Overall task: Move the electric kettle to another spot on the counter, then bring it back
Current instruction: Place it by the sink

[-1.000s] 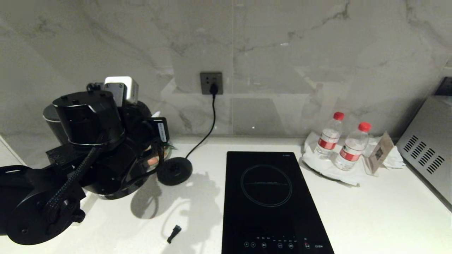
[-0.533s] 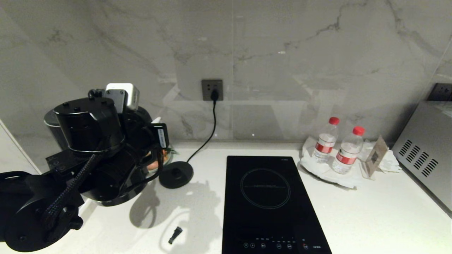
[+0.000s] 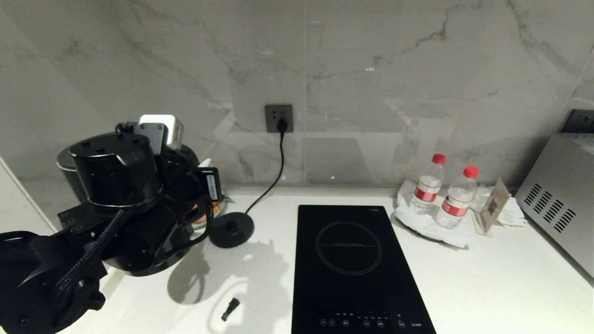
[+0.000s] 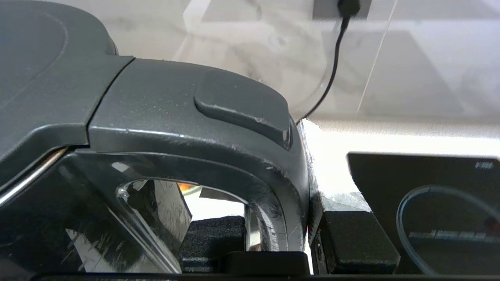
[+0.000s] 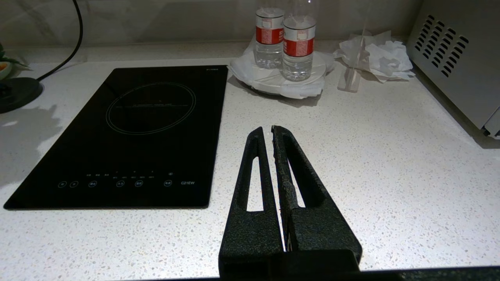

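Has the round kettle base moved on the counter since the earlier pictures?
No. The kettle base lies left of the induction hob, below the wall socket, as before; only the camera shifted.

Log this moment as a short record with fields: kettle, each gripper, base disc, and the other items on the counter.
kettle: electric kettle, handle clamped in the left gripper
right gripper: right gripper shut, empty, above the counter
base disc: kettle base bare, corded to the wall socket
cooktop: induction hob, nothing on it
far right: two water bottles on a plate
loose item: small black part near the front edge
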